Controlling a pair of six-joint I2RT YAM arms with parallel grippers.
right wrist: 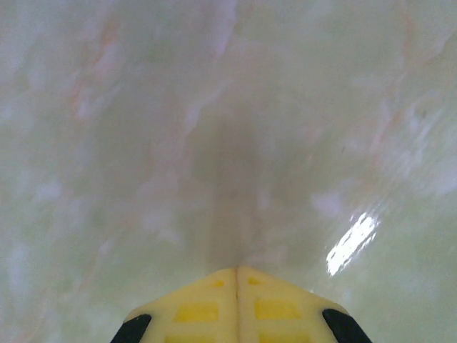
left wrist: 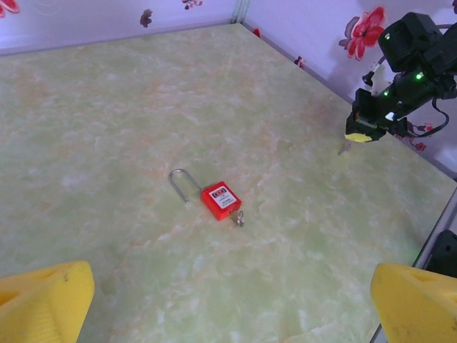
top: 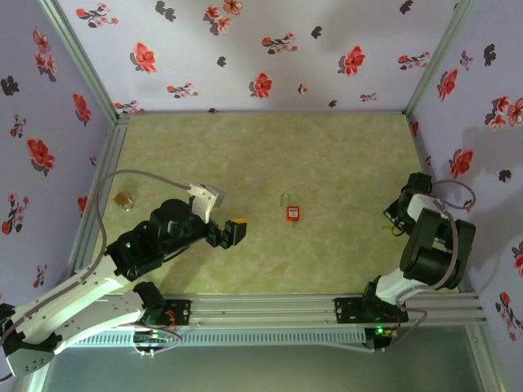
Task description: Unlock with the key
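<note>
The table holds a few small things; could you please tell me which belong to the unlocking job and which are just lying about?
For the job:
- red padlock
- key, apparently the small metal piece at the padlock's bottom end

Lying about:
- small brass thing off to the left, too small to identify

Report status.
Left hand open, empty. Right hand shut, empty. Red padlock flat mid-table, small metal bit at its base, possibly the key. Nothing in the way.
</note>
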